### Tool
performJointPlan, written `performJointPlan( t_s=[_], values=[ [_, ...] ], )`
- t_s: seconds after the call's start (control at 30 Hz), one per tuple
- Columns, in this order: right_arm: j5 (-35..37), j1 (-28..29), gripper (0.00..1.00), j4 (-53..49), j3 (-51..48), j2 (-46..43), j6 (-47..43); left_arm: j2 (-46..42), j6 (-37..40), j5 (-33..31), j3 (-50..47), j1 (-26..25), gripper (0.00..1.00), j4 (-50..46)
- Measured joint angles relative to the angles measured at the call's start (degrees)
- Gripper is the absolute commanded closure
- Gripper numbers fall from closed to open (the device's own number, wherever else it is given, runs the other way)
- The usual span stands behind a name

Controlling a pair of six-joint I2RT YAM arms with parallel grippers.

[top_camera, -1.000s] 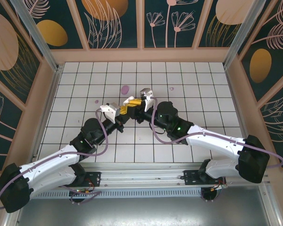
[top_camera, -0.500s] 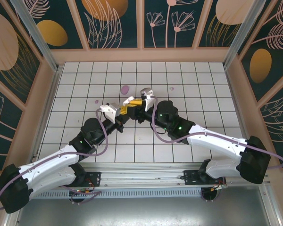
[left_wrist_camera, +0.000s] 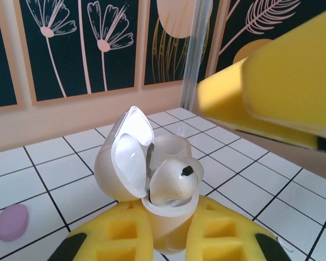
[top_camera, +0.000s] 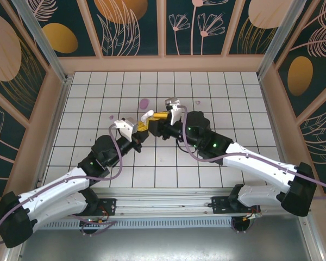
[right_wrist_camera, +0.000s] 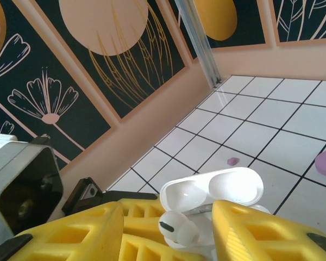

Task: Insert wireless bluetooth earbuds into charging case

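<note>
White tiled tabletop (top_camera: 206, 92), and near its middle my left gripper (left_wrist_camera: 168, 244) is clenched on the charging case (left_wrist_camera: 163, 223), which stands open with one earbud (left_wrist_camera: 174, 182) sitting in its well. My right gripper (right_wrist_camera: 168, 239) hangs just over it with its jaws parted either side of the case, seemingly grasping nothing.

Open white charging case (left_wrist_camera: 131, 163), earbud (left_wrist_camera: 174, 184) seemingly seated inside.

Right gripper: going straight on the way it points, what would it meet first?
Probably the earbud in the open case, directly ahead of the right gripper; exact depth is unclear.
</note>
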Motion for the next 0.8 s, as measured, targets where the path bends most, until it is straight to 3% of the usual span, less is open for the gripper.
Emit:
performJointPlan(
  t_s=[0.13,0.63,0.8],
  values=[
    [-0.2,0.0,0.54,-1.6,0.3,-0.7,0.3,1.1,-0.4,0.4,1.2,0.0,1.0,-1.4],
    [-7.7,0.0,0.84,-5.6,4.7,1.9,1.0,2.0,-0.5,2.5,2.1,0.0,1.0,-2.6],
    [-9.5,-0.1,0.88,-7.5,4.8,3.3,1.0,2.0,-0.5,3.6,2.5,0.0,1.0,-2.6]
  ],
)
